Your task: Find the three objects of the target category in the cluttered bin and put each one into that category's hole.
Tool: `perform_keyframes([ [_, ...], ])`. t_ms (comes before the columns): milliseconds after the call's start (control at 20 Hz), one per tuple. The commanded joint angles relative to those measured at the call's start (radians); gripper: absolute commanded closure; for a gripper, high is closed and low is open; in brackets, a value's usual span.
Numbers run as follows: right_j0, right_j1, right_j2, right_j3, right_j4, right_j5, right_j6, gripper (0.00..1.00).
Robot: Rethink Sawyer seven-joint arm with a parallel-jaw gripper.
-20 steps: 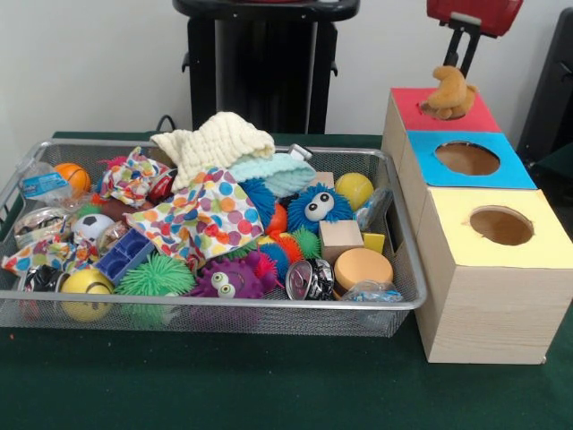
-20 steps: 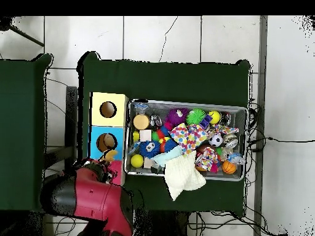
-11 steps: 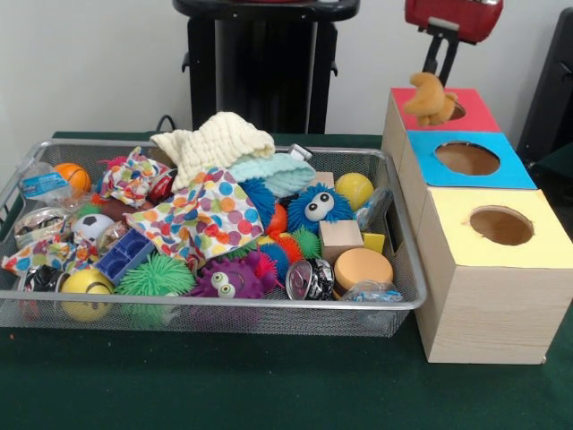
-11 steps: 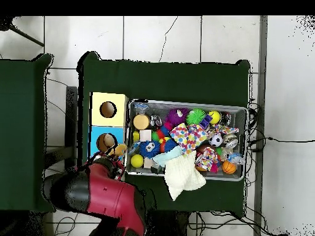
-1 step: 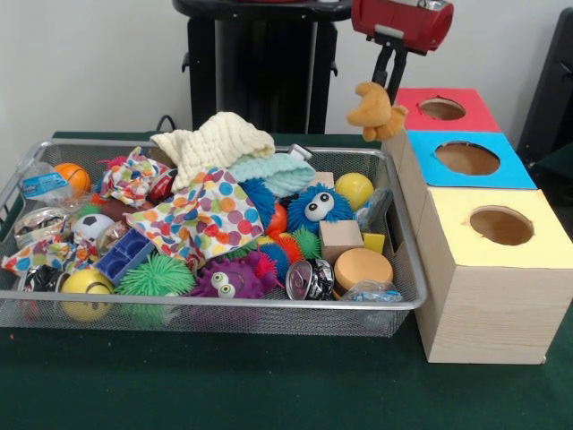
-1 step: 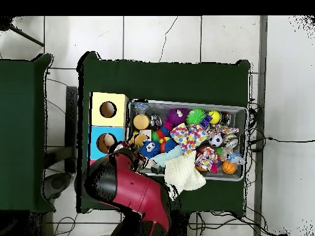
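No readable writing on bin [image 5: 215, 309] clutter; items under polka-dot cloth [image 5: 201, 215] were hidden. Gripper [image 5: 387, 79] hung w/ jaws clenched on orange plush toy [image 5: 376, 109], above bin's far right corner, just left of red-topped hole [image 5: 442, 108]. Arm cut off at top.

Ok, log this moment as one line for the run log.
hand: shut on plush toy | plush toy: hanging in air between bin and red-top hole | not deposited

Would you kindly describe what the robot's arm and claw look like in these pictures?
The arm is a bulky, rounded red shell with black sections. In the front view its end is a boxy red housing with a pale plate underneath, from which the slim black claw extends.
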Motion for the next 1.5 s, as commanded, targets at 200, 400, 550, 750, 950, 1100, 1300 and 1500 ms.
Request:
perform_keyframes([
  [200, 0.018, 0.017, 0.093, 0.073, 0.008, -0.007, 0.197, 1.00],
  [400, 0.057, 0.018, 0.075, 0.076, 0.018, 0.008, 0.226, 1.00],
  [550, 0.085, 0.021, 0.057, 0.073, 0.026, 0.021, 0.244, 1.00],
  [750, 0.098, 0.018, 0.069, 0.101, 0.039, -0.011, 0.255, 1.00],
  [950, 0.100, 0.015, 0.091, 0.128, 0.051, -0.064, 0.263, 1.00],
  [1100, 0.093, 0.003, 0.109, 0.155, 0.058, -0.097, 0.261, 1.00],
  [1300, 0.098, -0.037, 0.120, 0.193, 0.065, -0.098, 0.254, 1.00],
  [1500, 0.145, -0.086, 0.091, 0.224, 0.073, -0.045, 0.263, 1.00],
])
